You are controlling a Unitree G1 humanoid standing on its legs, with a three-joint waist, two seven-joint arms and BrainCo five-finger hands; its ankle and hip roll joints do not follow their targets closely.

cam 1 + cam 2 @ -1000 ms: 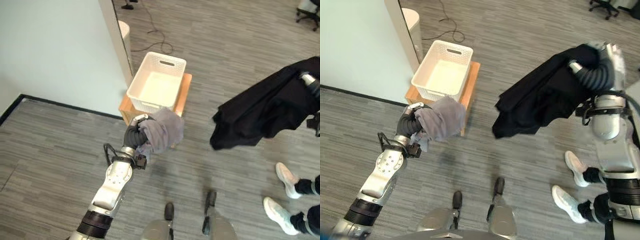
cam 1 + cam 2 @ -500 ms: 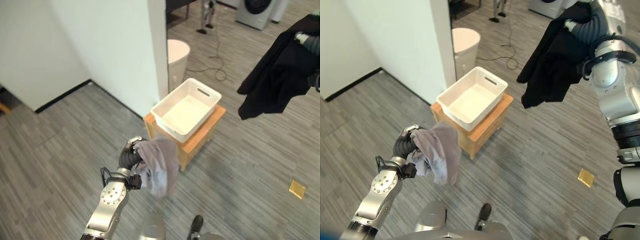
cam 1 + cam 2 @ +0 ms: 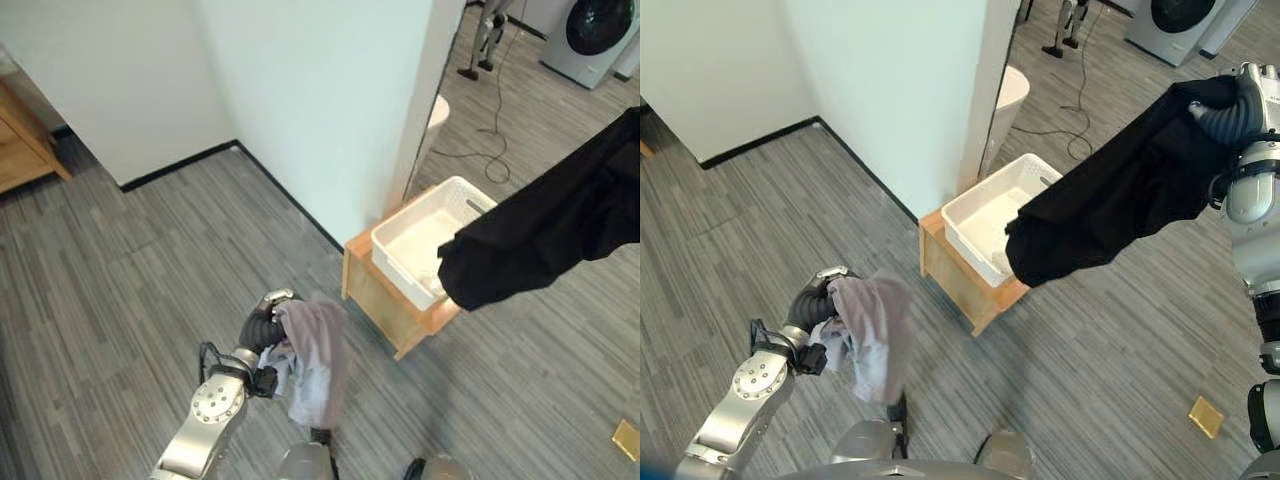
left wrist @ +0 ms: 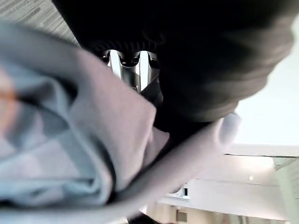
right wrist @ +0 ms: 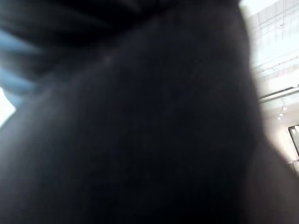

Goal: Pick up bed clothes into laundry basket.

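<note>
My left hand point(image 3: 812, 303) is shut on a grey garment point(image 3: 874, 330) that hangs from it low over the floor; the left wrist view shows the same grey cloth point(image 4: 79, 140) bunched against its fingers. My right hand point(image 3: 1238, 108) is raised at the upper right, shut on a black garment point(image 3: 1110, 205) that trails out to the left. The black cloth's lower end hangs over the near right part of the white laundry basket point(image 3: 985, 218). The basket stands on a low wooden stand point(image 3: 950, 275) beside a wall corner, and its visible inside is bare. Black cloth point(image 5: 140, 121) covers the right wrist view.
A white wall point(image 3: 890, 90) with a black skirting runs behind the basket and ends at a corner. Past the corner stand a round white bin point(image 3: 1011, 90) and a washing machine point(image 3: 1185, 20), with a cable on the floor. A small yellow square point(image 3: 1206, 416) lies at the lower right.
The camera has swung, so the basket now sits further right. My right hand has brought the black garment across over the basket's near edge. The left hand still holds the grey garment.
</note>
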